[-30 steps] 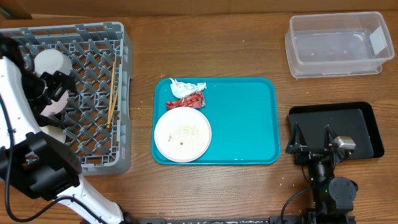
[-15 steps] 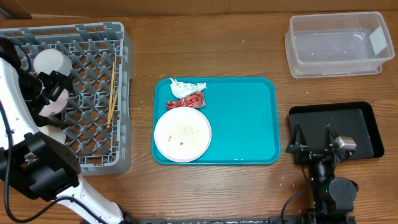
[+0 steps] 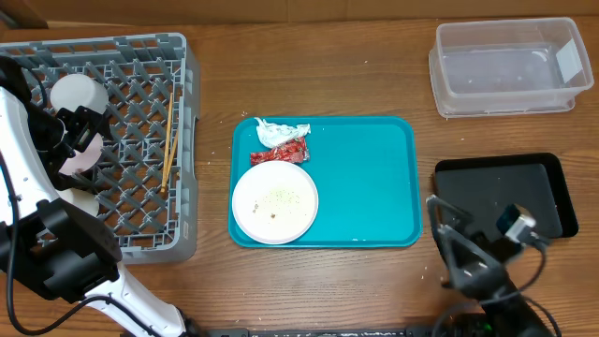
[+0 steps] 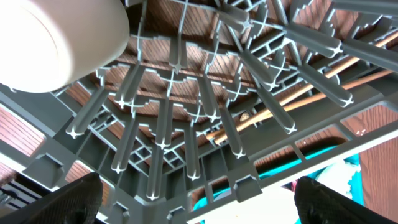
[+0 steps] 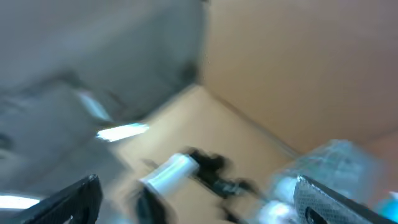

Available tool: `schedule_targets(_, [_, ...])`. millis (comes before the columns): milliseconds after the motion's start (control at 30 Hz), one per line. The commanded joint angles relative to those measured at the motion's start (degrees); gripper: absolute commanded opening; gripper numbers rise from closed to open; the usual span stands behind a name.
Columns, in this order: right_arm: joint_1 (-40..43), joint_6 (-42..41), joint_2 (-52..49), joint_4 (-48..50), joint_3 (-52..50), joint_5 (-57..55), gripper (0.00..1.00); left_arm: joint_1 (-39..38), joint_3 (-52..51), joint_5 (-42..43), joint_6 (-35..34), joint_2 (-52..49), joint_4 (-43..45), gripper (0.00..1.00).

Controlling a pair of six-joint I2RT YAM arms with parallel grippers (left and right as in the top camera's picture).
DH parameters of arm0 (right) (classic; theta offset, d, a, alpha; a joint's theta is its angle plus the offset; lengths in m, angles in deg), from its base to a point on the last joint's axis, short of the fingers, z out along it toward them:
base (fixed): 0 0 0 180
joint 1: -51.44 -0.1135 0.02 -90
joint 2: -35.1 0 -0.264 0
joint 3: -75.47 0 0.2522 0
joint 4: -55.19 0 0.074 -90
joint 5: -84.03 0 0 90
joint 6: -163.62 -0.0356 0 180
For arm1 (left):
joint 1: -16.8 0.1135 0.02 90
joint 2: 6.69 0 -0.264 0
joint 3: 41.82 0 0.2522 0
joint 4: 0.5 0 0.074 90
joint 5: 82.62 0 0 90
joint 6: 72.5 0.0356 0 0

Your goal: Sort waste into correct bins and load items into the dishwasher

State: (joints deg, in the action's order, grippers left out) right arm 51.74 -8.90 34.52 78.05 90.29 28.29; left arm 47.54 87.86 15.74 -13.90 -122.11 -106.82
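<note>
The right arm [image 3: 468,267] has just reared up from the black tray [image 3: 552,187] at near right, jaws spread and empty. The left arm [image 3: 19,159] stays over the rack [image 3: 140,75], jaws spread too. Napkin [image 3: 281,132], wrapper [image 3: 279,153] and plate [image 3: 274,202] wait on the central teal tray [image 3: 365,178], so they look next.

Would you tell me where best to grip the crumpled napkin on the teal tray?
I'd pinch the crumpled napkin at its raised middle, from straight above: it lies bunched near the far rim of the teal tray, red wrapper beside it.
</note>
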Motion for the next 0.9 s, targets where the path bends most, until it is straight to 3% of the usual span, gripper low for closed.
schedule_targets(0, [0.0,-17.4,0.4,5.8,1.6,-9.1,1.0,-0.2,1.0,0.2,-0.5,0.0,0.1,1.0])
schedule_targets(67, [0.0,-14.9,0.0,1.0,7.4,-12.7,0.99,-0.2,1.0,0.2,-0.5,0.0,0.1,1.0])
schedule_targets(100, [0.1,-7.3,-1.9,-10.8,15.6,-13.9,0.99,-0.2,1.0,0.2,-0.5,0.0,0.1,1.0])
schedule_targets(200, [0.1,10.6,-10.3,-34.5,33.3,-15.2,0.99,-0.2,1.0,0.2,-0.5,0.0,0.1,1.0])
schedule_targets(300, [0.0,31.0,-24.9,-56.0,52.5,-12.1,0.99,-0.2,1.0,0.2,-0.5,0.0,0.1,1.0])
schedule_targets(500, [-1.9,54.4,-59.9,-99.1,83.0,-8.7,1.0,-0.2,1.0,0.2,-0.5,0.0,0.1,1.0])
schedule_targets(633, [-9.0,59.7,-73.3,-108.9,88.5,-10.4,0.99,-0.2,1.0,0.2,-0.5,0.0,0.1,1.0])
schedule_targets(867, [-25.0,59.8,-88.3,-110.2,88.5,-19.4,1.0,-0.2,1.0,0.2,-0.5,0.0,0.3,1.0])
